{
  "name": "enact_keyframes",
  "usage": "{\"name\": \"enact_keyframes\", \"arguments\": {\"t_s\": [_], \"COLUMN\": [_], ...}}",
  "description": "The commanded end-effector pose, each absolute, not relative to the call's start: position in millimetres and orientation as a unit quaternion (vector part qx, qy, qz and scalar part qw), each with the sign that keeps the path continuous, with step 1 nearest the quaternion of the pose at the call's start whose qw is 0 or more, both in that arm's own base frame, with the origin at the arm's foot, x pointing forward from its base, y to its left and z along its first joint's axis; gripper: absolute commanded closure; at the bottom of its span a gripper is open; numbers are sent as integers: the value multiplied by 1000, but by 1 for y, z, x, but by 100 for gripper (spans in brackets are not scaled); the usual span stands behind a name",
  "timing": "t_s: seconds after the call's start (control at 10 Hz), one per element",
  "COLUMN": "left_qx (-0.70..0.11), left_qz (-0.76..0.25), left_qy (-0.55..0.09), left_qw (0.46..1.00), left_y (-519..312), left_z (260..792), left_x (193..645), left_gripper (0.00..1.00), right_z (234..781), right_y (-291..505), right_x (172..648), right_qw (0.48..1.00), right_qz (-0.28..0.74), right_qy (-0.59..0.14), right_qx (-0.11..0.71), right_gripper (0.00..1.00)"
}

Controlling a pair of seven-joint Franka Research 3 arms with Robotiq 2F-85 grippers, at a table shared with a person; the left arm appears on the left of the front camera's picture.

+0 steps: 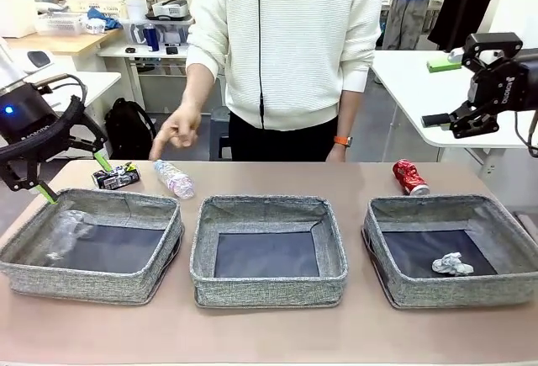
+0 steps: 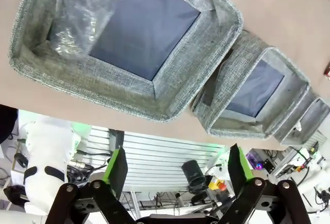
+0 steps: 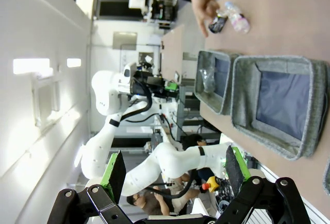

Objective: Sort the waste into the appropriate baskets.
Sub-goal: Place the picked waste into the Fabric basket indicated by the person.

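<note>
Three grey woven baskets stand in a row. A clear plastic bag (image 1: 71,231) (image 2: 77,18) lies in the left basket (image 1: 92,278) (image 2: 175,82). The middle basket (image 1: 269,286) (image 2: 245,49) holds nothing. A crumpled white paper ball (image 1: 452,263) rests in the right basket (image 1: 454,292). Behind the baskets lie a crushed black can (image 1: 116,177), a clear bottle (image 1: 174,179) and a crushed red can (image 1: 410,177). My left gripper (image 1: 74,177) (image 2: 178,167) hangs open over the left basket's far left corner. My right gripper (image 1: 445,88) (image 3: 174,172) is open, raised at the right.
The person stands at the far side, one hand (image 1: 178,130) pointing down by the bottle (image 3: 236,18) and black can (image 3: 217,24). White tables with clutter stand behind. Bare tabletop runs in front of the baskets and between the bottle and red can.
</note>
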State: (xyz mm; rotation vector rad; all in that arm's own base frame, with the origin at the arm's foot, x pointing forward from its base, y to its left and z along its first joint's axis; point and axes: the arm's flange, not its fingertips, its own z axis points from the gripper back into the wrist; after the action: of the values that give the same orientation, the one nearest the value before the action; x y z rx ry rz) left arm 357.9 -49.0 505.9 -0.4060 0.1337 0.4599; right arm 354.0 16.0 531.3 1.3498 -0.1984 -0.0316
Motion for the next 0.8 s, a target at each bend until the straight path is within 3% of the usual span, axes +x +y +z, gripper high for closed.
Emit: {"name": "enact_keyframes", "arguments": {"t_s": [0.0, 0.4, 0.7], "left_qx": [-212, -271, -471], "left_qz": [232, 198, 60], "left_qy": [59, 52, 61], "left_qw": [947, 941, 878], "left_y": [-52, -49, -41], "left_z": [506, 523, 586], "left_x": [355, 350, 333], "left_gripper": [0, 0, 0], "right_z": [534, 534, 534], "right_y": [16, 16, 16], "right_x": [353, 353, 353], "right_qw": [779, 779, 779], "right_qz": [-20, -20, -20], "right_qy": [-84, -84, -84], "right_qx": [621, 621, 621], "right_gripper": [0, 0, 0]}}
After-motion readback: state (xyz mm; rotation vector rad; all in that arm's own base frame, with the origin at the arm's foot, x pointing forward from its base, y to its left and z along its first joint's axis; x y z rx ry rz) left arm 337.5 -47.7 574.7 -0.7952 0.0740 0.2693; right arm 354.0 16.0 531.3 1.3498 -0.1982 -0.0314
